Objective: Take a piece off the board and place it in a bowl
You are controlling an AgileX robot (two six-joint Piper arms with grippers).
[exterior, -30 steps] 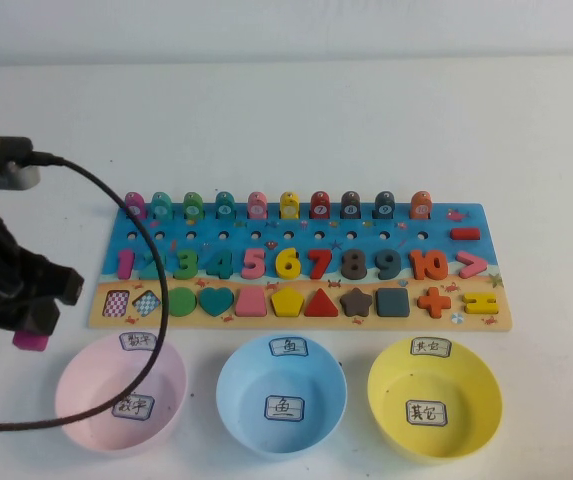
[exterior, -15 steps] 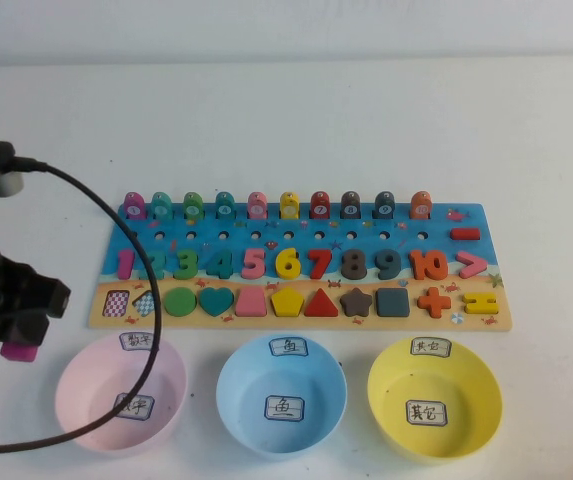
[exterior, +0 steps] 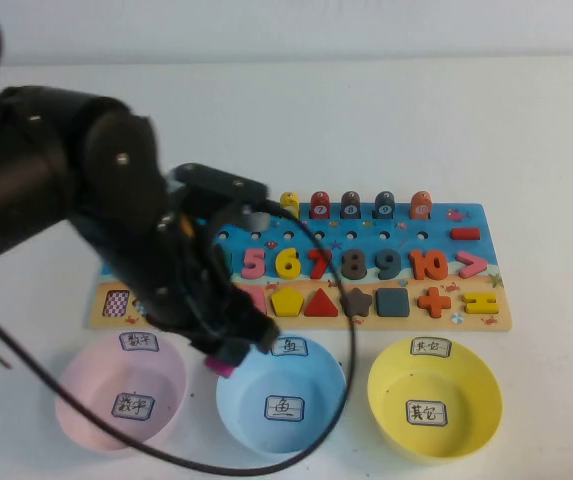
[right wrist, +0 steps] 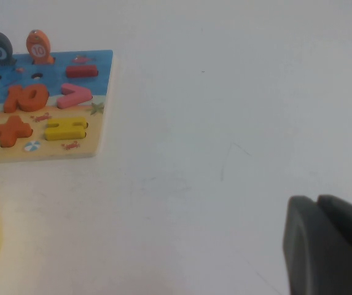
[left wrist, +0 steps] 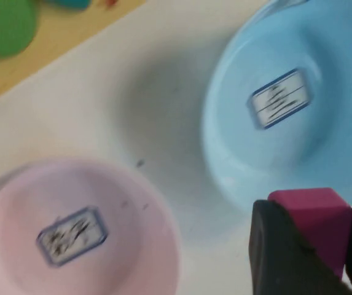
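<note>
My left gripper (exterior: 229, 352) is shut on the magenta piece (exterior: 227, 367), holding it just above the left rim of the blue bowl (exterior: 296, 385). From the left wrist the piece (left wrist: 316, 216) shows clamped between the dark fingers (left wrist: 280, 252), beside the blue bowl (left wrist: 286, 141). The board (exterior: 436, 234) lies behind the bowls, its left half hidden by my left arm. The yellow bowl (exterior: 471, 385) stands at the front right, holding nothing. My right gripper (right wrist: 323, 246) is shut over bare table to the right of the board (right wrist: 99, 104).
A pink bowl (exterior: 86, 395) stands at the front left, left of the blue one. A black cable (exterior: 341, 400) loops from the left arm over the blue bowl. Numbers, shapes and pegs fill the visible part of the board.
My left arm has swung from the table's far left edge to the right with the magenta piece, and now covers the board's left half.
</note>
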